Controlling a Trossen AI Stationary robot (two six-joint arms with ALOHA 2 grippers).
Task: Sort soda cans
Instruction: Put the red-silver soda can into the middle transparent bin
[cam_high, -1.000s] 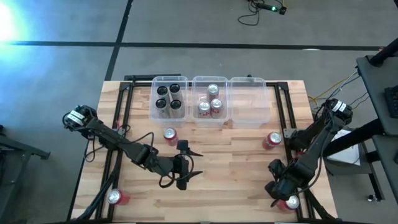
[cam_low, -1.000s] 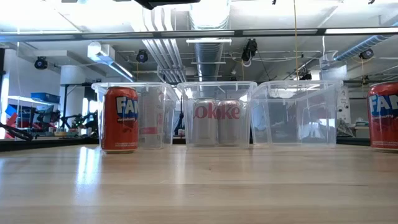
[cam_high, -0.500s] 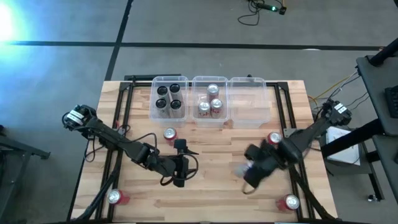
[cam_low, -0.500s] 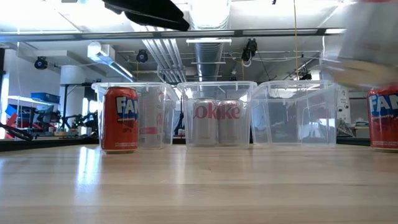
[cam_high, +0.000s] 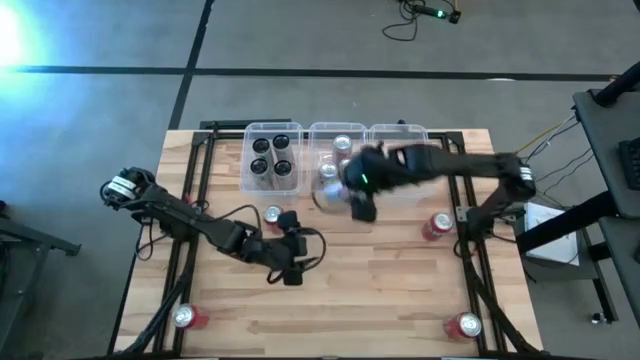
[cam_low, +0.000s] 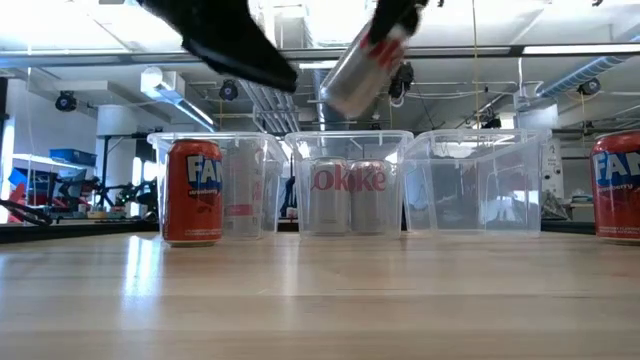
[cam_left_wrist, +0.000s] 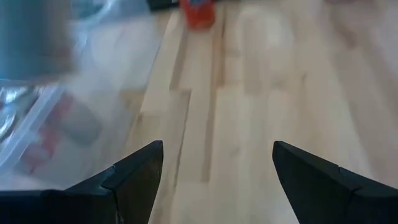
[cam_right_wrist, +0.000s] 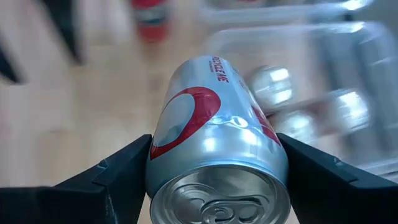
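Note:
My right gripper (cam_high: 347, 192) is shut on a silver soda can with a red mark (cam_right_wrist: 214, 137), which hangs tilted in the air (cam_low: 365, 60) at the near edge of the middle clear bin (cam_high: 338, 190). That bin holds silver cans (cam_high: 342, 160). The left bin holds black cans (cam_high: 271, 156). Red cans stand upright on the table (cam_high: 272, 215), (cam_high: 437, 225), (cam_high: 187, 317), (cam_high: 465, 325). My left gripper (cam_high: 290, 262) is open over the table's middle, nothing between its fingers (cam_left_wrist: 214, 180). My right gripper pinches the silver can by its round side wall (cam_right_wrist: 163, 155), one finger (cam_right_wrist: 118, 180) on either side, near the end with the pull tab (cam_right_wrist: 217, 208). That end faces the wrist. The can is lifted clear of table and bins and hangs tilted.
The right clear bin (cam_high: 400, 165) shows no cans in it. In the low view a red can (cam_low: 193, 192) stands before the left bin and another (cam_low: 617, 187) at the right edge. Bare wood lies between the bins and the near edge.
My right gripper has swung fast from the table's near right corner up and toward the far left, carrying the silver can to the middle bin's near edge. My left gripper has shifted a little toward the far edge.

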